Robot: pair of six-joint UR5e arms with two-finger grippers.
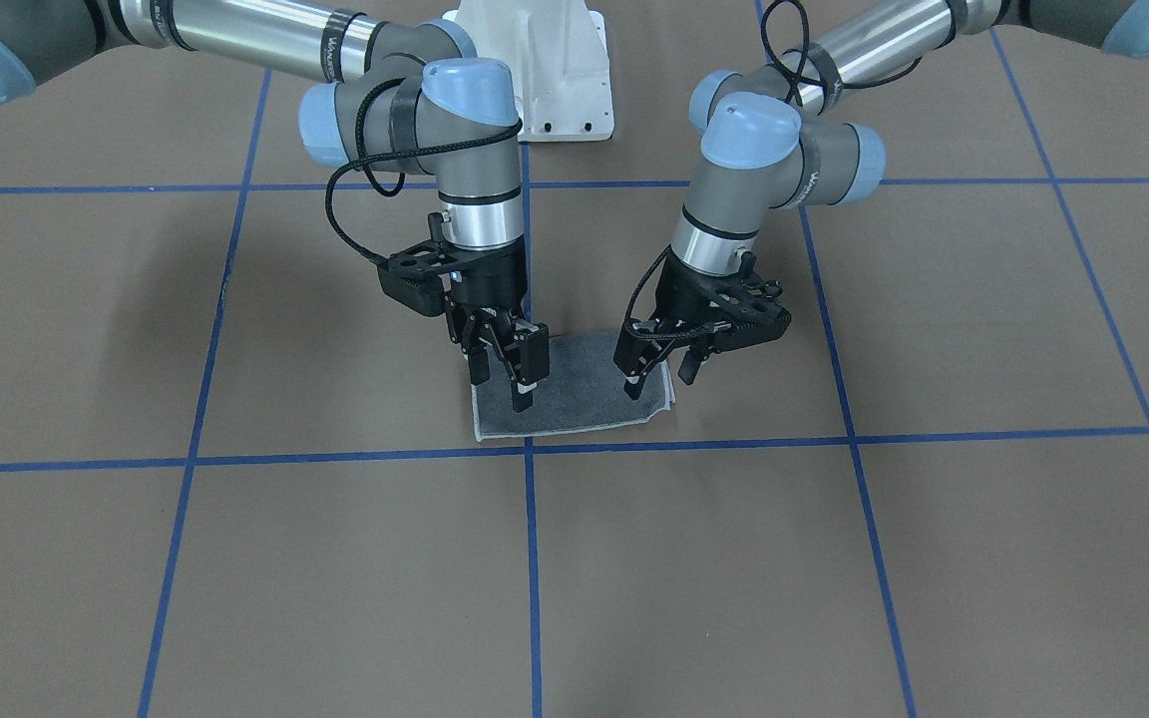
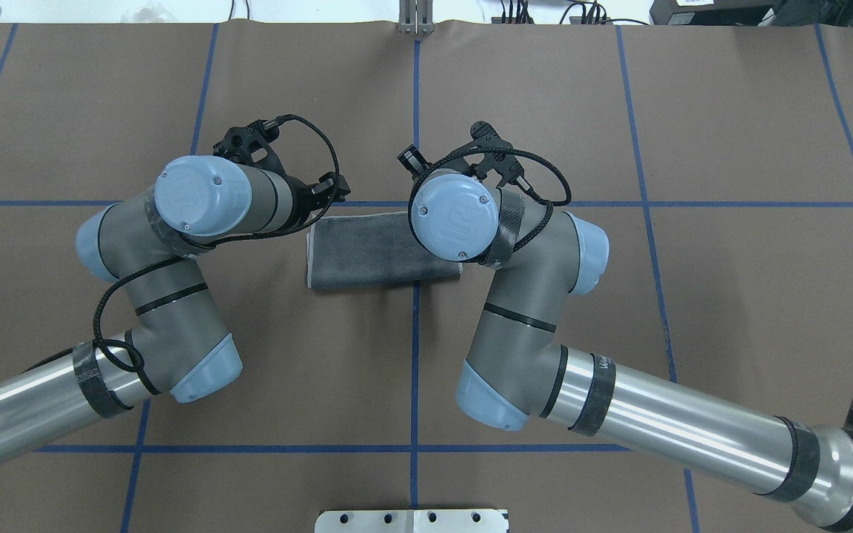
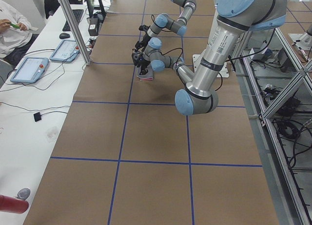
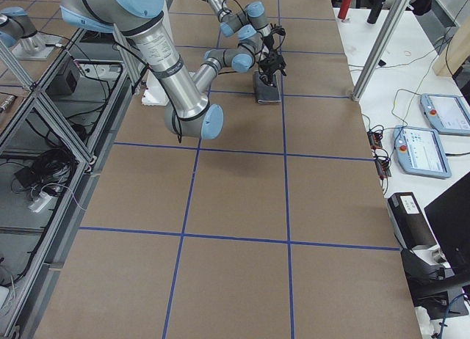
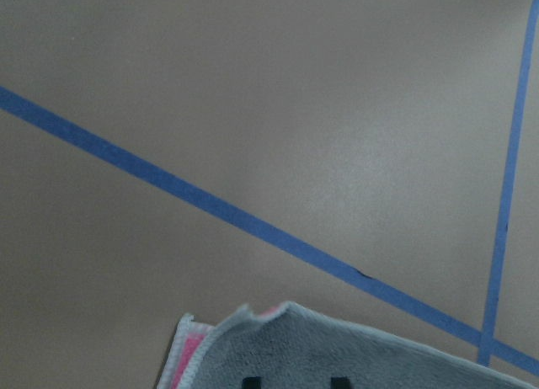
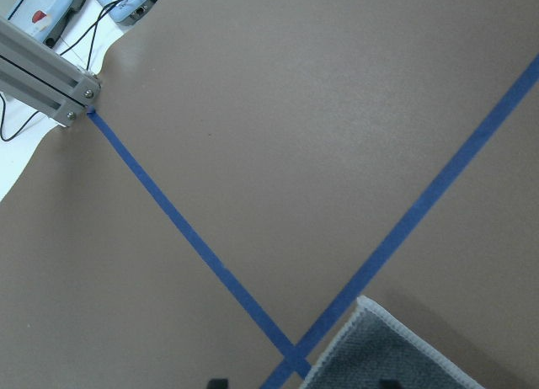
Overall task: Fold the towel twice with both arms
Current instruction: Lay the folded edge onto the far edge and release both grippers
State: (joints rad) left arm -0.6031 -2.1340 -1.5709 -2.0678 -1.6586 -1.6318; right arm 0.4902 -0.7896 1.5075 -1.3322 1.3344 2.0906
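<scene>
Towel [image 1: 584,391] lies flat on the table [image 1: 235,558] by the tape cross [image 1: 529,451], grey face out, looks folded once. My left gripper [image 1: 658,377] and right gripper [image 1: 503,379] sit over opposite ends, both spread wide and empty, probably staged for fold two.

Towel [image 1: 584,384] fuzzy terry cloth; table [image 1: 834,578] matt brown paper.
</scene>
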